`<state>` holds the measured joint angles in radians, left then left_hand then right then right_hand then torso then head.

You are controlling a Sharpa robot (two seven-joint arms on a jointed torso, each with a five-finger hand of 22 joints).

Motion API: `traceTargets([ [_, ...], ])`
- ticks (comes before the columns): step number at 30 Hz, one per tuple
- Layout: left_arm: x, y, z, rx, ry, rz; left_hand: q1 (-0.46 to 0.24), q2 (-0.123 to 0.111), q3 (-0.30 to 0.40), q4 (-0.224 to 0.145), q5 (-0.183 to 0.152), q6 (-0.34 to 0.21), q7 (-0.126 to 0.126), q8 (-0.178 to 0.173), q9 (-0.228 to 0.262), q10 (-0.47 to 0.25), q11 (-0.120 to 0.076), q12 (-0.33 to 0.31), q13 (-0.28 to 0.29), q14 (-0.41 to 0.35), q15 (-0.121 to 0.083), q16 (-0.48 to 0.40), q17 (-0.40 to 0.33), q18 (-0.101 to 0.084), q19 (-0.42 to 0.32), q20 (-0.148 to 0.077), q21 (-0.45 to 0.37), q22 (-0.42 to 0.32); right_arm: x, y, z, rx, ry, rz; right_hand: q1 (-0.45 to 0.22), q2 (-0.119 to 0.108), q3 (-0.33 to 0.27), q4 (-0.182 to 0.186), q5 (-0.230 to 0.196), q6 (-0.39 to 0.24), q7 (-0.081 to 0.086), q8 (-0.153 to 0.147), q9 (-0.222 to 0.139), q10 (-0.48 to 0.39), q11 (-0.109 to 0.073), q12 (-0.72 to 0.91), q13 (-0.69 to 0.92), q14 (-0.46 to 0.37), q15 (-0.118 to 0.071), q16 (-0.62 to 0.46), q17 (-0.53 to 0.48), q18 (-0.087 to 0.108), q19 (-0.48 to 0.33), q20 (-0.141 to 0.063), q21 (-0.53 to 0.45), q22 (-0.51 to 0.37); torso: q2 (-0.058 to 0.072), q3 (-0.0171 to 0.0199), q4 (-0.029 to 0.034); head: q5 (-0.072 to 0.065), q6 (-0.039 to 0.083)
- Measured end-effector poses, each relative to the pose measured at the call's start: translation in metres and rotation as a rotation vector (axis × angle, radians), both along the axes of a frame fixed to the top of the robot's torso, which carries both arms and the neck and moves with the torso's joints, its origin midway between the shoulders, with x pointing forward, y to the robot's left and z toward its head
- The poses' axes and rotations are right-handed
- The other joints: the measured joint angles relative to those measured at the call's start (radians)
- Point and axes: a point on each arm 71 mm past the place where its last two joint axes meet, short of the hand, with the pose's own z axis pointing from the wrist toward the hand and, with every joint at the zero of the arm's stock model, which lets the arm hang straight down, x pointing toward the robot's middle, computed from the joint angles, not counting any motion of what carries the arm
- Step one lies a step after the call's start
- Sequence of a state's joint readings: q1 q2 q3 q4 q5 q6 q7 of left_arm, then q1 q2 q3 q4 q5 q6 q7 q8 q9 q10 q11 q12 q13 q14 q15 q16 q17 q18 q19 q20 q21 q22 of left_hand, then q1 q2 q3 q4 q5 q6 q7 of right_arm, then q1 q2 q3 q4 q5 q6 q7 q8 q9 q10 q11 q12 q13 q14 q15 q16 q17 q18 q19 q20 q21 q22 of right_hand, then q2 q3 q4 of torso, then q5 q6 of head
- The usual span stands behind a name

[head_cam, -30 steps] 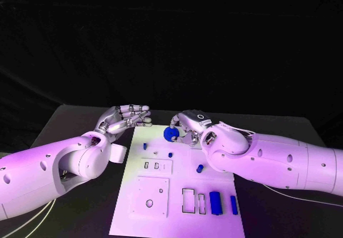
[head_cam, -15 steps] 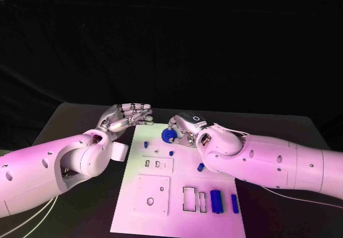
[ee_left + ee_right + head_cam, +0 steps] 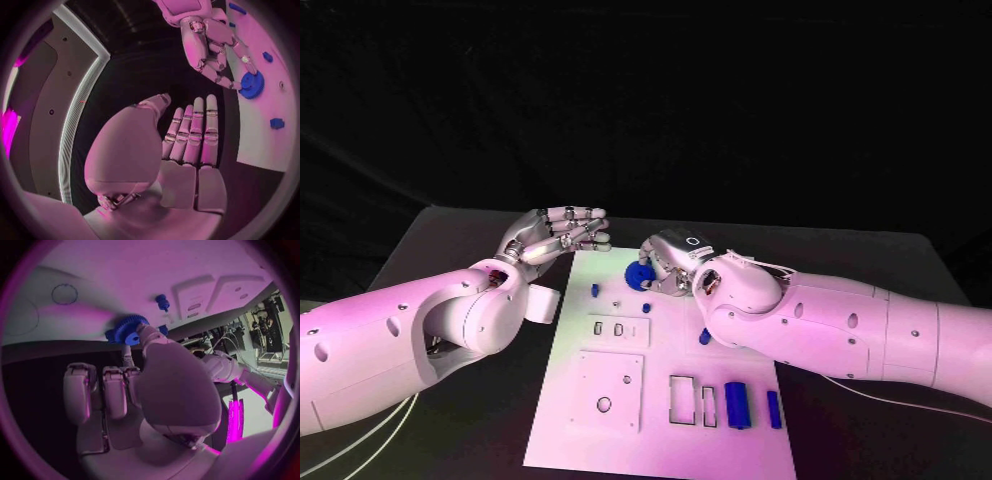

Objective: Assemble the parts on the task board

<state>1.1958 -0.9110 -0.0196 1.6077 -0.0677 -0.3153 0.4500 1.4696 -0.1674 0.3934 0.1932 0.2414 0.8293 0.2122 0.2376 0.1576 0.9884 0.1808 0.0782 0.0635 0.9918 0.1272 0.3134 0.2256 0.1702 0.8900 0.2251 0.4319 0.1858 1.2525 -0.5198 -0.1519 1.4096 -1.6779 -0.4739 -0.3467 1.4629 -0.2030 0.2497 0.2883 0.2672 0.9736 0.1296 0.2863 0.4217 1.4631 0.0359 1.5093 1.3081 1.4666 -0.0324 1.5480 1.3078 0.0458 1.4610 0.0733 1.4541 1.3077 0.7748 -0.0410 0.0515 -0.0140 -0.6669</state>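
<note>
My right hand [image 3: 672,262] pinches a blue gear [image 3: 640,274] between fingertips — its toothed rim shows just beyond my thumb in the right wrist view [image 3: 128,330]. The gear sits low over the far end of the task board [image 3: 678,420]; whether it touches the board I cannot tell. Just beside it stands a small blue peg [image 3: 162,301]. Across from it, my left hand [image 3: 560,235] hangs unclenched and empty at the board's far corner. I judge the step is seating the gear — next, lower it squarely onto its spot, then release.
</note>
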Motion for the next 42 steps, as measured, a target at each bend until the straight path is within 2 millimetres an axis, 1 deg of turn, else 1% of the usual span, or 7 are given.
traceTargets([
  [5,0.000,0.000,0.000,0.000,0.000,0.000,0.000,0.000,0.000,0.000,0.000,0.000,0.000,0.000,0.000,0.000,0.000,0.000,0.000,0.000,0.000,0.000,0.000,0.000,0.000,0.000,0.000,0.000,0.001,0.001,-0.002,-0.003,0.002,-0.001,-0.026,-0.015,0.019,0.000,0.000,-0.014,-0.007,-0.026,0.008,0.004,0.004,-0.012,0.000,0.002,0.003,0.000,0.000,0.000,0.004,0.004,-0.005,0.000,0.000,-0.0001,0.0000,0.001,0.000],
  [8,0.000,0.000,0.000,0.000,0.001,0.000,0.000,0.000,0.000,0.000,0.000,0.000,0.000,0.000,0.000,0.000,0.000,0.000,0.000,0.000,0.000,0.000,0.000,0.000,0.000,0.000,0.000,0.000,0.002,0.001,-0.003,-0.004,0.005,-0.001,-0.052,-0.017,0.024,0.000,0.004,-0.059,0.013,-0.057,0.002,0.003,0.021,-0.017,0.000,0.000,0.018,0.000,0.000,0.000,0.001,0.016,-0.009,0.000,0.000,-0.0001,-0.0001,0.002,0.000],
  [12,0.000,0.000,0.000,0.000,0.001,0.000,0.000,0.000,0.000,0.000,0.000,0.000,0.000,0.000,0.000,0.000,0.000,0.000,0.000,0.000,0.000,0.000,0.000,0.000,0.000,0.000,0.000,0.000,0.002,0.002,-0.003,-0.003,0.007,-0.001,-0.074,-0.034,0.009,0.000,0.004,-0.088,0.026,-0.087,-0.009,0.002,0.027,-0.025,0.000,0.000,0.025,0.000,0.000,0.000,0.002,0.024,-0.013,0.000,0.000,-0.0001,-0.0001,0.002,0.000],
  [16,0.000,0.000,0.000,0.000,0.002,-0.001,0.000,0.000,0.000,0.000,0.000,0.000,0.000,0.000,0.000,0.000,0.000,0.000,0.000,0.000,0.000,0.000,0.000,0.000,0.000,0.000,0.000,0.000,0.002,0.001,-0.003,-0.001,0.011,-0.001,-0.117,-0.022,-0.065,0.002,0.004,-0.107,0.036,-0.116,-0.011,0.004,0.036,-0.025,0.000,0.000,0.032,0.000,0.000,0.000,0.000,0.033,-0.014,0.000,0.000,0.0000,-0.0002,0.002,0.000],
  [22,0.000,0.000,0.000,0.001,0.002,-0.001,0.000,0.000,0.000,0.000,0.000,0.000,0.000,0.000,0.000,0.000,0.000,0.000,0.000,0.000,0.000,0.000,0.000,0.000,0.000,0.000,0.000,0.000,-0.001,-0.009,-0.003,0.007,0.020,-0.003,-0.167,0.007,-0.146,0.007,0.004,-0.108,0.037,-0.126,-0.009,0.000,0.039,-0.025,0.000,0.000,0.040,0.000,0.000,0.000,0.000,0.040,-0.014,0.000,0.000,0.0005,-0.0002,0.004,0.000],
  [31,0.000,0.002,0.000,0.003,0.003,0.003,0.000,0.000,0.000,0.000,0.000,0.000,0.000,0.000,0.000,0.000,0.000,0.000,0.000,0.000,0.000,0.000,0.000,0.000,0.000,0.000,0.000,0.000,-0.010,-0.030,0.000,0.032,0.046,-0.014,-0.189,0.029,-0.150,0.008,0.004,-0.089,0.033,-0.126,-0.004,0.000,0.039,-0.025,0.000,0.000,0.040,0.004,0.000,0.000,0.000,0.040,-0.014,0.000,0.000,0.0021,-0.0039,0.008,0.001],
  [42,0.001,0.001,-0.001,0.002,0.004,0.001,0.000,0.000,0.004,-0.004,0.000,0.000,0.000,0.000,-0.001,0.004,0.004,0.000,0.000,0.000,0.000,-0.006,0.004,0.000,0.000,0.000,0.005,0.000,-0.012,-0.020,0.000,0.058,0.082,0.010,-0.205,0.045,-0.150,0.008,0.004,-0.089,0.033,-0.130,-0.003,0.000,0.039,-0.020,-0.001,0.000,0.040,0.004,0.000,0.000,0.000,0.040,-0.014,0.000,0.000,0.0023,0.0004,0.002,0.004],
])
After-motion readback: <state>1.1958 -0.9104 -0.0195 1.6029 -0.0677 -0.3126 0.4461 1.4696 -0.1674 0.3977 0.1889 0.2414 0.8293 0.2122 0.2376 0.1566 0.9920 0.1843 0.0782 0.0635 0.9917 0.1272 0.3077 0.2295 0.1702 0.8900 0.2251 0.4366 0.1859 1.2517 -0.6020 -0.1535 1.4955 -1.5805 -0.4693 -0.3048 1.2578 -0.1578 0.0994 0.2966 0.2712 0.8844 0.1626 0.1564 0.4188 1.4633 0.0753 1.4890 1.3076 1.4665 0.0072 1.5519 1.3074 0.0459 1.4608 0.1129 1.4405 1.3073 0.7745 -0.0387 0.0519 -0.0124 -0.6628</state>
